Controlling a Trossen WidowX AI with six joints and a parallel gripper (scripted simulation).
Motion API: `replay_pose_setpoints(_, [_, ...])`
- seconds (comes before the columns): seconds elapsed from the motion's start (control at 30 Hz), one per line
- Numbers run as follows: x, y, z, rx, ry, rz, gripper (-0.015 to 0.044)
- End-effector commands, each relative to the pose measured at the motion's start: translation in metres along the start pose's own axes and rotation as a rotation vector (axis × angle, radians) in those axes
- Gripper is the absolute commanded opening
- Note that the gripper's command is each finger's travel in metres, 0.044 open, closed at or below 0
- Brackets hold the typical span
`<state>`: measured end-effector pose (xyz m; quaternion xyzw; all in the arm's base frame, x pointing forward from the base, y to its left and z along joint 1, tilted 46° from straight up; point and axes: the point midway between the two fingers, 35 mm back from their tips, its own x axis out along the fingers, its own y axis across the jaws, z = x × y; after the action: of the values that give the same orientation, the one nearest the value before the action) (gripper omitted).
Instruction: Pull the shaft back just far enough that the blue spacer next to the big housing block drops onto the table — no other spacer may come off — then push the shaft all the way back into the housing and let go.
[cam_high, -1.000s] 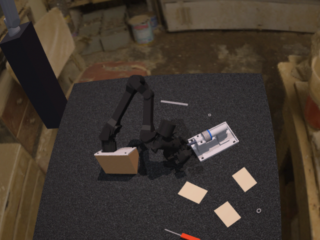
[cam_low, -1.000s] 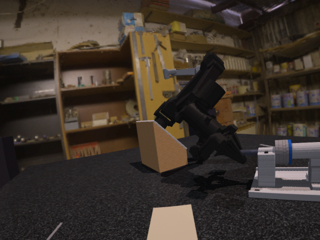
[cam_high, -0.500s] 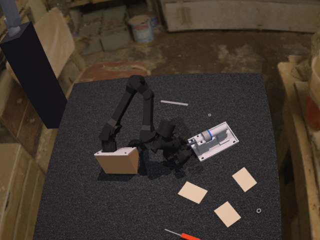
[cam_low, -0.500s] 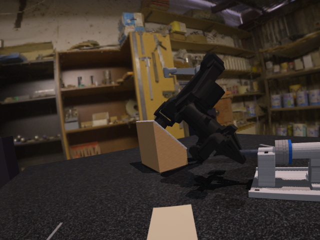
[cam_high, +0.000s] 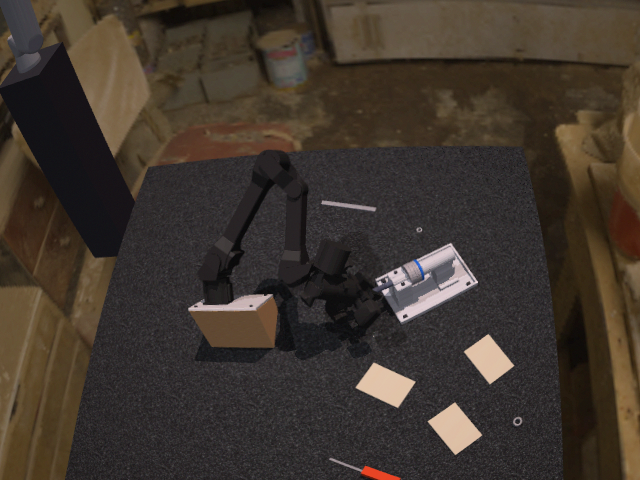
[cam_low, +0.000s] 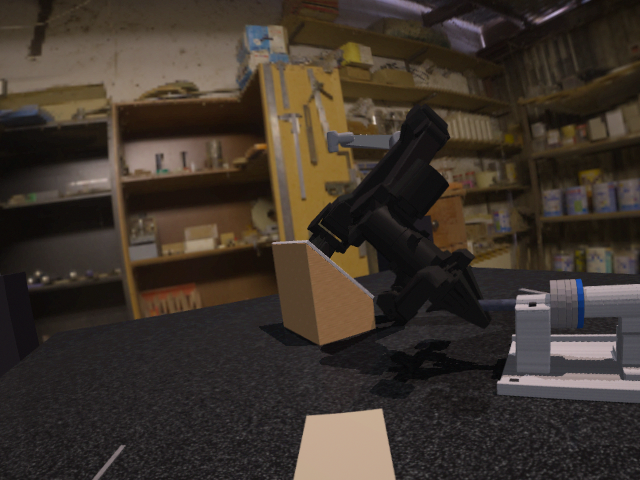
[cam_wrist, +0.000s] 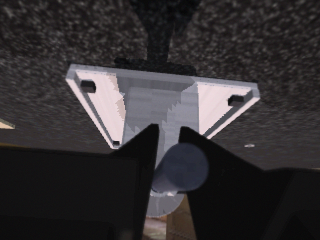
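Note:
My gripper (cam_high: 379, 295) (cam_low: 484, 306) (cam_wrist: 168, 132) is shut on the dark blue-grey shaft (cam_high: 383, 285) (cam_low: 500, 305) (cam_wrist: 186, 167), near its free end. The shaft runs level through the white upright support (cam_low: 532, 338) into the spacer stack. The blue spacer (cam_high: 420, 269) (cam_low: 580, 303) is on the stack, against the big white housing block (cam_high: 439, 259) (cam_low: 615, 300). Several grey spacers (cam_high: 412, 271) (cam_low: 563, 303) sit between it and the support. No gap shows beside the blue spacer. The shaft inside the spacers and block is hidden. The wrist view hides the blue spacer.
The fixture's white base plate (cam_high: 439, 301) (cam_low: 568, 392) lies under the block and support. Also on the table are a pale bar (cam_high: 348, 206), two small rings (cam_high: 419, 229) (cam_high: 517, 421), three beige cards (cam_high: 385, 384) (cam_high: 489, 359) (cam_high: 454, 428) and a red-handled screwdriver (cam_high: 379, 473).

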<state>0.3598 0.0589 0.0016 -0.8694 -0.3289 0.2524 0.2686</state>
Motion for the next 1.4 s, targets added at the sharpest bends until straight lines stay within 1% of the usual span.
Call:
replay_pose_setpoints(0.0, [-0.0005, -0.0003, 0.0008, -0.004, -0.001, -0.003, 0.0])
replay_pose_setpoints(1.37, [-0.003, -0.0003, 0.0034, -0.004, -0.001, -0.003, 0.0])
